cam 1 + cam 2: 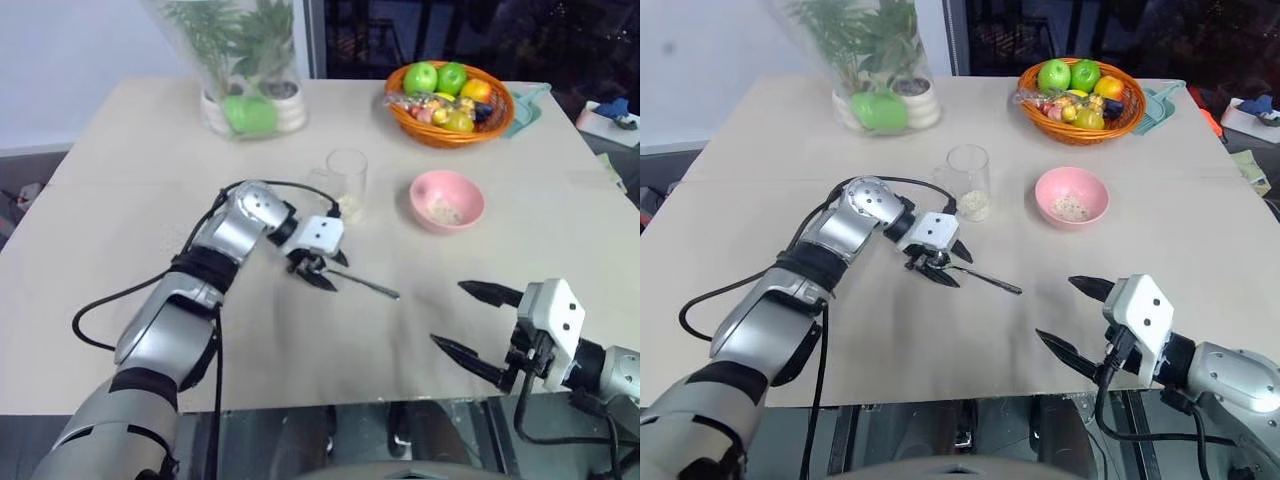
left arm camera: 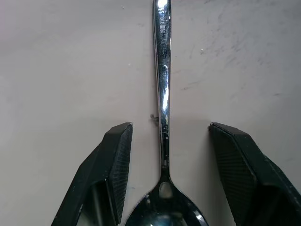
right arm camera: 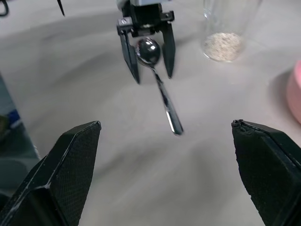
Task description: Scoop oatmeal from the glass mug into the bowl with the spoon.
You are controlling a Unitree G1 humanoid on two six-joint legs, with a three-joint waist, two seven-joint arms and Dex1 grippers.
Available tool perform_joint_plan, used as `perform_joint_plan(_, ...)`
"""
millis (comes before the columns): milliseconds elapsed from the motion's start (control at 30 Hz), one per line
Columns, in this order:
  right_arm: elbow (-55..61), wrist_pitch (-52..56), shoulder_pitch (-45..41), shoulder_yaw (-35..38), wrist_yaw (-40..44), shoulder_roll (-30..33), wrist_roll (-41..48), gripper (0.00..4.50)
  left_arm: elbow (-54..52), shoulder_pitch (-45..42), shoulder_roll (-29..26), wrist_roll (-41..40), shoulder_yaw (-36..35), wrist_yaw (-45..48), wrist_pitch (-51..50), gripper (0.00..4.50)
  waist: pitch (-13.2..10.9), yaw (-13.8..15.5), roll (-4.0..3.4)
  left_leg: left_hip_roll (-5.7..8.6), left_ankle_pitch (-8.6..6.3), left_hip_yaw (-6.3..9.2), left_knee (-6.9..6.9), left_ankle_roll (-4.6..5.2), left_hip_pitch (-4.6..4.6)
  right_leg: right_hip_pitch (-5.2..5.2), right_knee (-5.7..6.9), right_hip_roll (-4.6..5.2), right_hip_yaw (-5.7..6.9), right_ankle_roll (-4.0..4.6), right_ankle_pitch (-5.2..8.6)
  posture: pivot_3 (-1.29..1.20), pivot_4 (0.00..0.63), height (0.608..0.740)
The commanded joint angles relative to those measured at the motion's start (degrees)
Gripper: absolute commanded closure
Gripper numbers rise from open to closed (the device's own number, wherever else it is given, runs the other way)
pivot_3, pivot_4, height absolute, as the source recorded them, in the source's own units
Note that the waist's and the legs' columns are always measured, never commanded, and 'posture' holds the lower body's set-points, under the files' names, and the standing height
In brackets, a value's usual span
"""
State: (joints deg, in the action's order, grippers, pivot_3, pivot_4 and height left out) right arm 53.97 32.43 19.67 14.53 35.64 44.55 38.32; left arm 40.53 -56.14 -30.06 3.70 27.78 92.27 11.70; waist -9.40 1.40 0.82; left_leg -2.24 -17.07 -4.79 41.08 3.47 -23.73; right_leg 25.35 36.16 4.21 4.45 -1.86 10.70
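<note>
Right claw (image 1: 1076, 318) gapes empty; left claw (image 2: 169, 141) straddles, ungripped, the thin, stiff, slippery spoon (image 2: 162, 94) flat on desk (image 1: 150, 190); judged best gripped mid-handle

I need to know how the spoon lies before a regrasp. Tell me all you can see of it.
The spoon is slim, shiny silver metal, lying flat on the pale table. Its oval head sits between the open fingers of the left pincer, which do not touch it; the straight handle points toward the right pincer.

Silver spoon (image 1: 352, 280) lies flat before glass mug (image 1: 347, 185); pink bowl (image 1: 446, 200) beside
</note>
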Motion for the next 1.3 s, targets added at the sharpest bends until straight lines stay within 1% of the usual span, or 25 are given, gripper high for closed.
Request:
perform_joint_plan(33, 1.75, -1.14, -0.64, 0.8, -0.81, -0.63, -0.27, 0.0, -0.42, -0.09, -1.26, -0.95, 3.45, 0.23, -0.39, 2.97, 0.02, -0.05, 0.0, -0.01, -0.03, 0.01, 0.03, 0.06, 0.01, -0.01, 0.04, 0.01, 0.0, 0.0, 0.0, 0.0, 0.15, 0.74)
perform_joint_plan(67, 1.57, -1.16, -0.71, 0.65, -0.8, -0.68, -0.33, 0.0, -1.04, 0.02, -1.6, -1.81, 4.05, 0.23, -1.14, 3.48, 0.02, -0.07, 0.0, -0.01, -0.04, 0.02, 0.05, 0.07, 0.02, -0.01, 0.06, 0.01, 0.0, 0.0, 0.0, 0.0, 0.15, 0.74)
perform_joint_plan(100, 1.47, -1.15, -0.69, 0.59, -0.77, -0.77, -0.27, 0.0, -1.73, 0.18, -1.88, -2.56, 4.37, 0.23, -2.0, 3.79, 0.02, -0.08, 0.0, -0.01, -0.04, 0.04, 0.09, 0.07, 0.02, -0.02, 0.09, 0.01, 0.0, 0.0, 0.0, 0.0, 0.15, 0.74)
perform_joint_plan(133, 1.34, -1.13, -0.71, 0.56, -0.78, -0.88, -0.13, 0.0, -2.27, 0.36, -1.99, -3.0, 4.38, 0.23, -2.61, 4.21, 0.02, -0.11, 0.0, -0.01, -0.05, 0.05, 0.12, 0.08, 0.02, -0.02, 0.12, 0.02, 0.0, 0.0, 0.01, 0.0, 0.15, 0.74)
perform_joint_plan(167, 1.18, -1.14, -0.74, 0.55, -0.78, -0.91, -0.15, 0.0, -2.93, 0.61, -2.1, -3.39, 4.41, 0.23, -3.08, 4.41, 0.02, -0.14, 0.0, -0.01, -0.05, 0.04, 0.12, 0.09, 0.02, -0.01, 0.12, 0.02, -0.01, 0.0, 0.01, 0.0, 0.15, 0.74)
perform_joint_plan(200, 1.08, -1.15, -0.75, 0.56, -0.78, -0.91, -0.17, 0.0, -3.38, 0.78, -2.17, -3.61, 4.43, 0.23, -3.36, 4.41, 0.02, -0.2, 0.0, -0.02, -0.05, 0.04, 0.12, 0.09, 0.02, -0.01, 0.12, 0.02, -0.02, 0.0, 0.01, 0.0, 0.15, 0.74)
perform_joint_plan(300, 0.11, 0.65, -1.86, 0.39, -2.42, -1.57, 1.6, 0.0, -6.34, 2.52, -1.01, -4.53, 1.01, -0.39, -5.71, 4.41, 0.02, -0.27, 0.0, -0.01, -0.05, 0.03, 0.12, 0.09, 0.01, -0.01, 0.13, 0.01, -0.03, 0.0, 0.01, 0.0, 0.15, 0.74)
perform_joint_plan(367, -0.29, 2.59, -2.97, 0.14, -4.83, -2.79, 3.82, 0.0, -10.2, 4.13, -0.82, -6.64, -1.68, -1.87, -8.11, 4.41, 0.02, -0.3, 0.0, -0.01, -0.05, 0.02, 0.12, 0.08, 0.02, -0.01, 0.13, 0.02, -0.04, 0.0, 0.01, 0.0, 0.15, 0.74)
perform_joint_plan(533, 0.38, 4.7, -3.17, 0.27, -9.76, -6.63, 7.41, 0.0, -24.53, 9.14, -0.55, -12.02, -9.45, -8.73, -16.11, 4.41, 0.0, -0.24, 0.02, -0.02, 0.08, 0.07, 0.15, -0.15, -0.04, 0.02, 0.16, 0.03, -0.02, 0.01, 0.0, 0.0, 0.15, 0.74)
perform_joint_plan(600, 0.09, 5.21, -3.04, 1.4, -12.74, -9.02, 10.2, 0.0, -30.45, 11.66, -0.18, -13.27, -12.38, -13.1, -17.85, 4.41, 0.01, -0.31, 0.01, -0.03, 0.09, 0.06, 0.15, -0.15, -0.03, 0.02, 0.16, 0.03, -0.03, 0.01, 0.0, 0.0, 0.15, 0.74)
perform_joint_plan(700, -1.16, 6.15, -3.88, 2.99, -17.11, -11.54, 14.48, 0.0, -35.39, 14.9, 0.67, -12.18, -14.81, -19.54, -16.52, 4.41, 0.02, -0.43, 0.0, -0.03, 0.09, 0.02, 0.14, -0.16, 0.03, 0.0, 0.19, 0.04, -0.11, 0.0, 0.0, 0.0, 0.15, 0.74)
perform_joint_plan(800, -2.38, 7.0, -7.03, 2.02, -20.51, -12.72, 18.12, 0.0, -37.34, 16.81, 3.62, -10.13, -16.42, -28.18, -15.03, 4.41, 0.02, -0.47, -0.01, -0.01, 0.09, -0.06, 0.16, -0.16, 0.13, -0.02, 0.27, 0.03, -0.18, 0.0, 0.0, 0.0, 0.15, 0.74)
perform_joint_plan(867, -4.53, 7.61, -13.57, -1.64, -24.12, -15.79, 22.08, 0.0, -35.47, 17.59, 5.63, -6.24, -16.08, -34.58, -9.11, 4.41, 0.05, -0.55, 0.04, 0.02, 0.09, -0.03, 0.18, -0.15, 0.12, -0.02, 0.32, -0.06, -0.35, 0.0, 0.0, 0.0, 0.15, 0.74)
perform_joint_plan(933, -7.2, 8.91, -19.06, -4.71, -27.27, -18.41, 23.95, 0.0, -33.35, 17.96, 6.85, -3.28, -15.58, -39.09, -4.13, 4.41, 0.05, -0.62, 0.04, 0.01, 0.08, -0.11, 0.17, -0.14, 0.18, -0.01, 0.34, -0.1, -0.46, 0.01, 0.0, 0.0, 0.15, 0.74)
perform_joint_plan(1033, -13.35, 9.55, -26.95, -8.66, -32.07, -23.59, 21.69, 0.0, -32.22, 18.48, 8.33, -1.68, -15.57, -42.93, 0.47, 4.41, 0.06, -0.63, 0.04, 0.02, 0.08, -0.23, 0.14, -0.14, 0.28, -0.01, 0.41, -0.11, -0.58, 0.02, -0.01, 0.0, 0.15, 0.74)
perform_joint_plan(1100, -16.51, 9.65, -30.6, -9.75, -34.05, -26.23, 21.13, 0.0, -32.08, 18.84, 9.08, -1.54, -15.69, -44.59, 2.48, 4.41, 0.07, -0.47, 0.03, 0.01, 0.09, -0.24, 0.12, -0.16, 0.21, 0.04, 0.43, -0.11, -0.56, 0.02, -0.01, 0.0, 0.15, 0.74)
perform_joint_plan(1200, -19.72, 8.94, -33.98, -9.82, -35.21, -28.56, 20.49, 0.0, -32.71, 19.34, 9.76, -2.32, -15.74, -45.73, 3.34, 4.41, 0.07, -0.41, 0.03, 0.03, 0.09, -0.26, 0.14, -0.16, 0.07, 0.13, 0.41, -0.07, -0.55, 0.02, -0.02, 0.0, 0.15, 0.74)
perform_joint_plan(1300, -21.25, 8.83, -36.34, -9.24, -35.04, -29.22, 20.43, 0.0, -34.24, 19.85, 9.6, -2.64, -15.99, -46.36, 2.95, 4.41, 0.07, -0.52, 0.03, 0.04, 0.09, -0.29, 0.14, -0.15, 0.05, 0.14, 0.37, -0.07, -0.56, 0.01, -0.02, 0.0, 0.15, 0.74)
